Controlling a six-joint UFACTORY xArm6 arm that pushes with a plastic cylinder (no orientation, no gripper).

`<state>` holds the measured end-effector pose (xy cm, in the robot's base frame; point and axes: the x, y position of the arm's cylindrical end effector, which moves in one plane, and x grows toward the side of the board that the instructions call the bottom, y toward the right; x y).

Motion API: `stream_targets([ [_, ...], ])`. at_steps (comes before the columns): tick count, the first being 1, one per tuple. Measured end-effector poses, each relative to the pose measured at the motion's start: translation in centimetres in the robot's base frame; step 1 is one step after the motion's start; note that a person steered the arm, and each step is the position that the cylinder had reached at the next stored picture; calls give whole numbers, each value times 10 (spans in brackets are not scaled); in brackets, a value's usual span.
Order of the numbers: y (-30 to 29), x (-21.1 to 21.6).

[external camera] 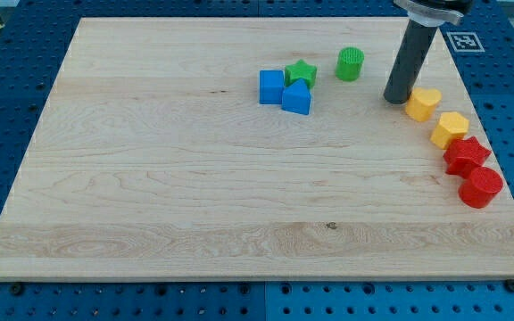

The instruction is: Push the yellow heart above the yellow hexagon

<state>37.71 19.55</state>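
No fingers on this arm, so nothing spreads or pinches: it ends in a dark rod, and my tip [397, 98] is planted on the wooden board [150, 178] in the upper right of the frame. It sits just to the view's left of the yellow heart [423, 103], so close that the two look to be touching, though I cannot say for sure.

Down and to the right of the heart, the yellow hexagon [450, 129] lies just beside it, with a sliver of wood between them at most. Below the hexagon comes a red star [466, 155], touching or nearly so, and below that a red cylinder [481, 187]. These four make a slanting line that runs down along the board's right edge; the red cylinder and red star lie nearest that edge, with very little wood left outside them.

Over in the upper middle, well apart from the yellow pieces, a blue cube [271, 86], a green star [301, 72] and a second blue block [297, 97] with a sloped top huddle together, touching. A green cylinder [350, 64] stands alone near them, between that cluster and the rod.

Bare wood takes up the whole left half and the bottom stretch of the board. A narrower strip lies between the heart and the top edge.
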Motion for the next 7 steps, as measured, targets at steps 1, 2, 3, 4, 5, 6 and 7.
stream_targets([
  [1, 8, 0],
  [2, 3, 6],
  [3, -10, 13],
  [4, 1, 14],
  [5, 6, 14],
  [6, 17, 14],
  [7, 23, 14],
])
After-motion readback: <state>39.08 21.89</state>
